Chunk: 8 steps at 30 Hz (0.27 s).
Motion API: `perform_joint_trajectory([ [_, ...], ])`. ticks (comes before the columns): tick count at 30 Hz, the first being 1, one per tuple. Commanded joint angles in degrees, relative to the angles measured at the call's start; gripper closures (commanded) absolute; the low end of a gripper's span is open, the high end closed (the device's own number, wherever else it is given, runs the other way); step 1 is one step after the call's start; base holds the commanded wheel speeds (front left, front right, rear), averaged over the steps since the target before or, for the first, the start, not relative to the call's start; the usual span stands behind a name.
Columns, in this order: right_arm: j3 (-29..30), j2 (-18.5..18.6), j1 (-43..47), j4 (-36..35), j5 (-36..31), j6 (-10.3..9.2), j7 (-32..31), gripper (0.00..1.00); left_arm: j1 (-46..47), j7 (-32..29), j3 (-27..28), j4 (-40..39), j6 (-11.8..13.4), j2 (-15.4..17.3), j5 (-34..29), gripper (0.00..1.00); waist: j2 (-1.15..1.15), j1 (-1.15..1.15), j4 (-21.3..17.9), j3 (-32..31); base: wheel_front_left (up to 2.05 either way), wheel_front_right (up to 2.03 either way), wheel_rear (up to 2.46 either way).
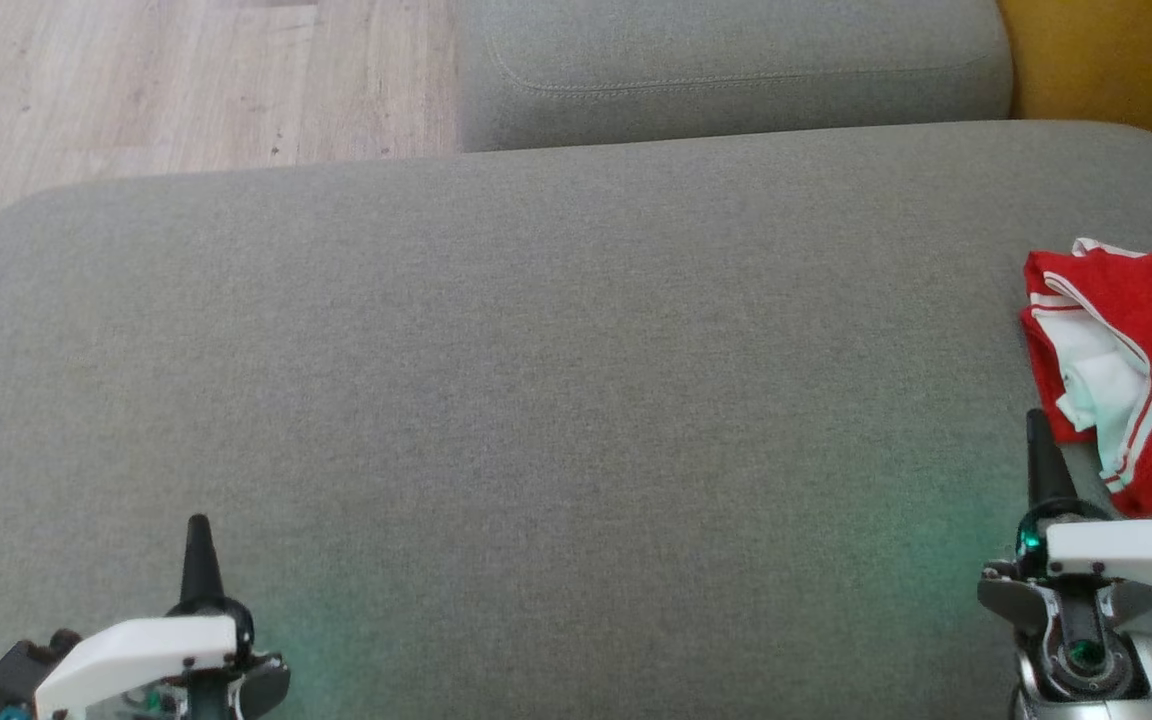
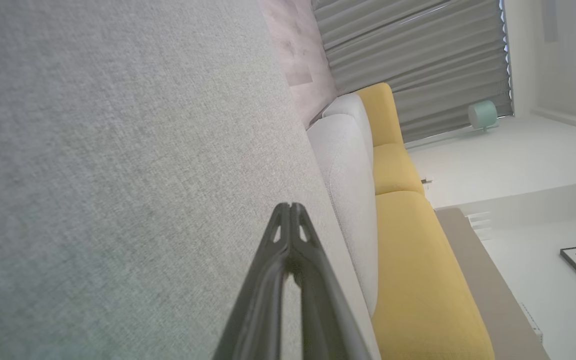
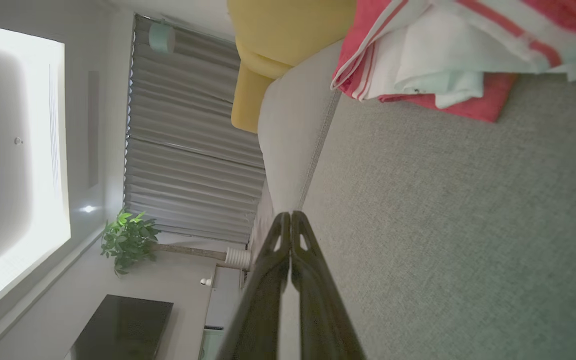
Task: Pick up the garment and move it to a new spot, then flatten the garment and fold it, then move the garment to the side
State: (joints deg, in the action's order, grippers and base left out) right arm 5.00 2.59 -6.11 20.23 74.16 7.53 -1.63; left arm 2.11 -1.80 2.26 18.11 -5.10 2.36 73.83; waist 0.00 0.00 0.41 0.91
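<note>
The garment, a red jersey with white red-striped trim, lies bunched at the right edge of the grey cushion; its trim and white folds show at the top of the right wrist view. My right gripper is shut and empty, its tips just left of the garment's near corner, apart from it; in its own view the fingers are pressed together. At the lower left my left gripper rests shut over bare cushion, far from the garment, tips closed in the left wrist view.
A second grey cushion lies behind the main one, with wooden floor at the far left and a yellow seat at the far right. The wrist views show a yellow sofa, curtains and a plant.
</note>
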Motion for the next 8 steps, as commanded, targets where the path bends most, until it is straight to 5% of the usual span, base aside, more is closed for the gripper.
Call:
perform_joint_trajectory([
  [1,-0.59,0.26,-1.3,-2.59,1.63,-0.03,-0.61,1.0,3.15,-0.4,2.18,-2.19,-0.35,0.42,1.49,1.0,0.0,0.0,-0.01,-0.03,0.0,0.0,0.0],
  [8,-0.01,0.27,-0.96,-3.58,6.12,-0.04,-1.78,1.0,3.41,-1.58,2.75,-2.7,-0.91,0.45,6.11,1.0,0.0,0.0,-0.12,-0.22,0.0,0.0,0.0],
])
